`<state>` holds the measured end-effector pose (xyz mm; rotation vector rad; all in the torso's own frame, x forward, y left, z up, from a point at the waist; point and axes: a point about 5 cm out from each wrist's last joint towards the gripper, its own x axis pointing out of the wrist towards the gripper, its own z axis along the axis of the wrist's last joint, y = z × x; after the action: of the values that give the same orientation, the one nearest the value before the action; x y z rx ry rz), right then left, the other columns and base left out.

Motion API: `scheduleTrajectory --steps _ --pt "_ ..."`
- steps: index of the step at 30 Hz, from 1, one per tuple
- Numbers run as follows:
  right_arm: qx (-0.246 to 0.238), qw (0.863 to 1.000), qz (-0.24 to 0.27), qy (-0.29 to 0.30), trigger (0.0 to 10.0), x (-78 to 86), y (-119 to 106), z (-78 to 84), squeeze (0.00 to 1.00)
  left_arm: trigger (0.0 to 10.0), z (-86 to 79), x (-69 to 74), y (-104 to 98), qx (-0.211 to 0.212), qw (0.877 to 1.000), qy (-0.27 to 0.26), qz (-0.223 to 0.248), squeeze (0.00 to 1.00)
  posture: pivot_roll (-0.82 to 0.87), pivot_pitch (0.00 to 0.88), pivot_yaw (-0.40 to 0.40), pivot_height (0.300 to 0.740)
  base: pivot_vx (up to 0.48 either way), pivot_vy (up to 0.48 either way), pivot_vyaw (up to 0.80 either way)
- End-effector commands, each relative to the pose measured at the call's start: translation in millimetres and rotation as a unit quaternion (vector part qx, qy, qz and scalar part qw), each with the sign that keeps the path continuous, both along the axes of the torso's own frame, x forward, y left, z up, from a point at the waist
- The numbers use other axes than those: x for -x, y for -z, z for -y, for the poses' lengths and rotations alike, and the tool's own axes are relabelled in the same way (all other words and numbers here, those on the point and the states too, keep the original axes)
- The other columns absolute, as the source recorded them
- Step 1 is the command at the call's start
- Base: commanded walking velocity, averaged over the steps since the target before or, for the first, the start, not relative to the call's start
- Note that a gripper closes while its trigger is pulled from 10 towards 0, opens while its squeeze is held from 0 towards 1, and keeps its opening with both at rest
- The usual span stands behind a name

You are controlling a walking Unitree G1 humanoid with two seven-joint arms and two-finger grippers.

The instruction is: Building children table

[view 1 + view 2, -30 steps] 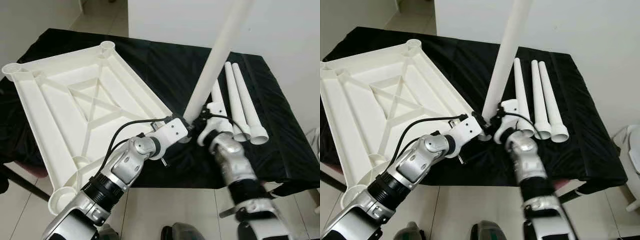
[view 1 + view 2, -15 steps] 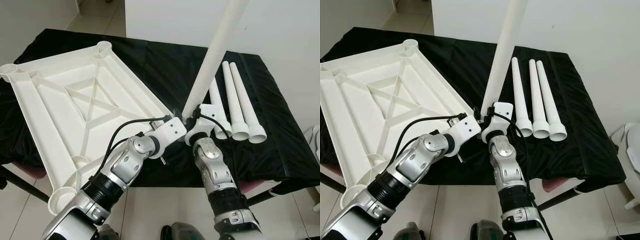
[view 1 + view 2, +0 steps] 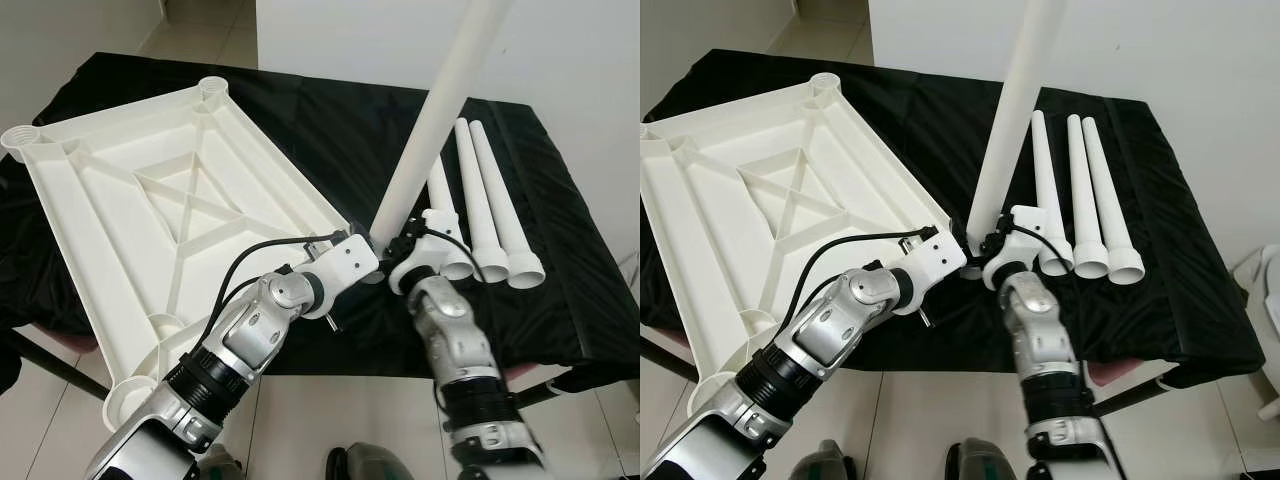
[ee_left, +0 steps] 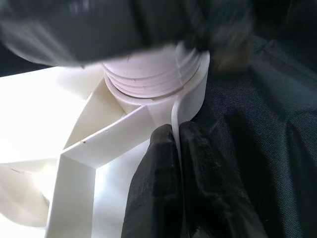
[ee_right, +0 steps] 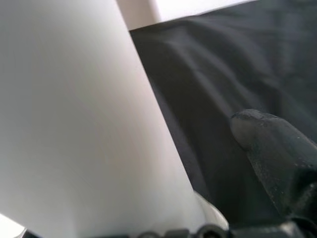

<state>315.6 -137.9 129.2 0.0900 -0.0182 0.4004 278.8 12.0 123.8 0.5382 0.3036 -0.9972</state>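
Tabletop (image 3: 150, 210): lay upside down on the black cloth (image 3: 330, 130).
Leg (image 3: 425, 140): stood tilted in the near corner socket (image 4: 158, 79).
Left gripper (image 4: 176, 148): fingers pinched on the tabletop's rim.
Right gripper (image 3: 408, 248): at the leg's base; finger state could not be told.
Spare legs (image 3: 485, 205): lay side by side beside the right gripper.
Handling: probably light, stiff, smooth plastic; best gripped low.

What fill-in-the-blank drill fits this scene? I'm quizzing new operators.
1. The white tabletop lies upside down on a ____ cloth.
2. Beside the arms, ____ spare legs lie side by side.
3. The raised leg stands in the tabletop's ____ socket nearest the right gripper.
4. The left gripper pinches the tabletop's thin ____, jaws shut.

Missing words: black; three; corner; rim
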Motion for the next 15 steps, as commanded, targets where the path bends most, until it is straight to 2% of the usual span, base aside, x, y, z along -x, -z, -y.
scheduleTrajectory --steps 1,3,4,6,8,10,11,13,14,15 --pt "-0.011 1.0 0.013 -0.016 10.0 -1.4 -7.6 0.4 0.0 10.0 -1.2 11.3 23.5 -0.037 0.998 0.023 -0.051 0.0 -0.06 0.021 -0.04 0.74 0.0 0.0 0.0" --pt "0.008 0.997 0.022 -0.067 10.0 -5.0 -10.8 6.8 0.0 10.0 -0.9 11.4 23.5 -0.037 0.998 0.025 -0.051 0.0 -0.06 0.021 -0.04 0.74 0.0 0.0 0.0" --pt "0.008 0.997 0.022 -0.067 10.0 -5.0 -10.8 6.8 0.0 10.0 -0.9 11.4 23.5 -0.037 0.998 0.025 -0.051 0.0 -0.06 0.021 -0.04 0.74 0.0 0.0 0.0" --pt "0.025 0.994 0.03 -0.104 10.0 -9.1 -13.7 10.7 0.0 10.0 -0.5 11.2 23.2 -0.037 0.998 0.027 -0.051 0.0 -0.07 0.02 -0.031 0.74 0.0 0.0 0.0" --pt "0.025 0.994 0.03 -0.104 10.0 -9.1 -13.7 10.7 0.0 10.0 -0.5 11.2 23.2 -0.037 0.998 0.027 -0.051 0.0 -0.07 0.02 -0.031 0.74 0.0 0.0 0.0" --pt "0.029 0.988 0.026 -0.152 10.0 -11.7 -16.5 11.0 0.0 10.0 -0.1 11.2 22.8 -0.038 0.998 0.029 -0.05 0.0 -0.07 0.018 -0.031 0.74 0.0 0.0 0.0" --pt "0.029 0.988 0.026 -0.152 10.0 -11.7 -16.5 11.0 0.0 10.0 -0.1 11.2 22.8 -0.038 0.998 0.029 -0.05 0.0 -0.07 0.018 -0.031 0.74 0.0 0.0 0.0" --pt "0.048 0.978 0.017 -0.202 10.0 -11.7 -15.5 11.3 0.0 10.0 -0.3 11.1 22.3 -0.038 0.998 0.029 -0.05 0.0 -0.06 0.02 -0.032 0.74 0.0 0.0 0.0" --pt "0.048 0.978 0.017 -0.202 10.0 -11.7 -15.5 11.3 0.0 10.0 -0.3 11.1 22.3 -0.038 0.998 0.029 -0.05 0.0 -0.06 0.02 -0.032 0.74 0.0 0.0 0.0" --pt "0.063 0.972 0.008 -0.226 10.0 -11.2 -11.8 12.1 0.0 10.0 -0.7 11.3 22.3 -0.038 0.998 0.028 -0.05 0.0 -0.05 0.018 -0.033 0.74 0.0 0.0 0.0"
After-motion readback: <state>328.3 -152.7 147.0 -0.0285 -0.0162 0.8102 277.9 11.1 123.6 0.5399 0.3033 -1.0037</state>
